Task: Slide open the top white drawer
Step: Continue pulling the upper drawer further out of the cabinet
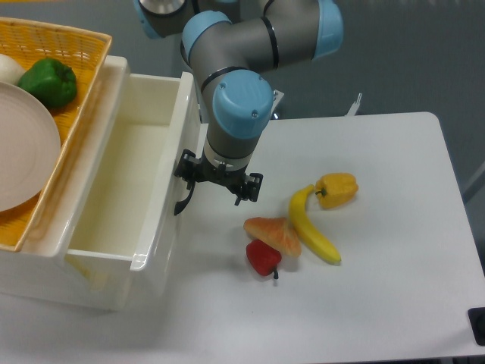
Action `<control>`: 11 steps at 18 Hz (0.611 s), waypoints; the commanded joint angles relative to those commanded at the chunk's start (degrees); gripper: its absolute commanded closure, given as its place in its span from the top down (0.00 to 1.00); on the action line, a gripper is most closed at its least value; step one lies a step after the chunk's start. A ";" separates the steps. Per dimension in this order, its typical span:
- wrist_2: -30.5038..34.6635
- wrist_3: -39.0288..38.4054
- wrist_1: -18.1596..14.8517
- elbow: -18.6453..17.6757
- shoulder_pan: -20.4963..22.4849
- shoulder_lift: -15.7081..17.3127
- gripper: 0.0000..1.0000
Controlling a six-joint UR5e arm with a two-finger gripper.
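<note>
White tabletop (379,303) fills most of the view, with grey floor behind it. On it lie a croissant (274,233), a red pepper (263,257), a banana (311,227) and a yellow pepper (337,189), clustered together to the right of the arm. At left, the top white drawer (121,197) stands pulled well out of its cabinet, its inside bare. Above it sits a yellow wicker basket (53,91) holding a green pepper (48,82) and a white plate (23,148). The grey-and-blue arm (239,114) reaches down from the top, wrist pointing downward just beside the drawer's front. The gripper (198,182) is at the black handle (182,203); its fingers are open, not clamping it.
</note>
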 joint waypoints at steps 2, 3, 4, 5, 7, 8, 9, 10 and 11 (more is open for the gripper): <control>0.00 0.35 0.00 0.00 0.35 -0.09 1.00; 0.00 1.05 0.00 0.00 0.35 -0.17 1.00; -0.09 1.58 -0.09 0.00 0.53 -0.26 1.00; -0.09 1.76 -0.09 0.00 0.79 -0.35 1.00; -0.18 1.76 -0.09 0.00 1.23 -0.44 1.00; -0.26 1.76 -0.09 0.00 1.58 -0.44 1.00; -0.35 1.76 -0.09 0.00 1.67 -0.44 1.00; -0.35 1.76 0.00 0.00 1.67 -0.44 1.00; -0.26 1.76 0.00 0.09 1.67 -0.44 1.00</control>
